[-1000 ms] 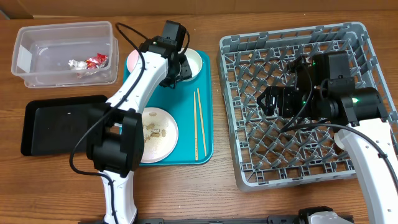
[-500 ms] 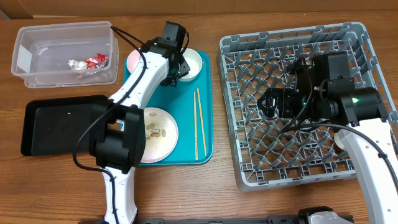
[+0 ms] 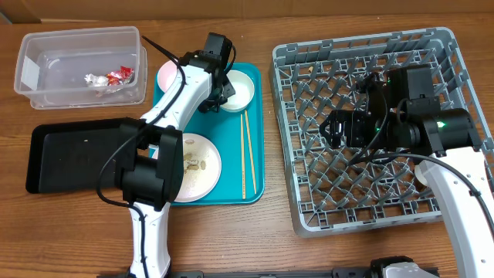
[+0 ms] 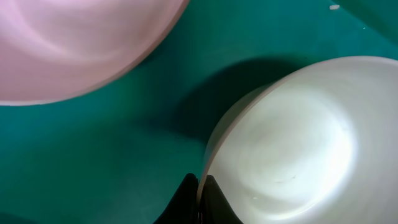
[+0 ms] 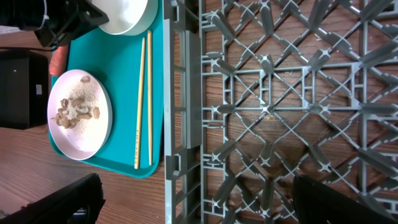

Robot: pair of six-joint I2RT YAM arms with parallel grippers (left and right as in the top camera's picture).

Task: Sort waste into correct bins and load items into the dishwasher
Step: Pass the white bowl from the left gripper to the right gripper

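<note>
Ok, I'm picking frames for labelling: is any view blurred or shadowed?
Overhead: evenly lit and sharp. Left wrist: soft close-up, white bowl throwing a dark shadow on the teal tray. Right wrist: sharp on the dish rack, its fingers dark, blurry.

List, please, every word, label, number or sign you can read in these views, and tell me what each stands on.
None: no word, number or logo is readable in any view.
Crumpled red and silver wrappers in the clear plastic rectangular tub: any print is too small to read.
Round white bowl, teal plastic serving tray, grey plastic dish rack: plain where visible.
</note>
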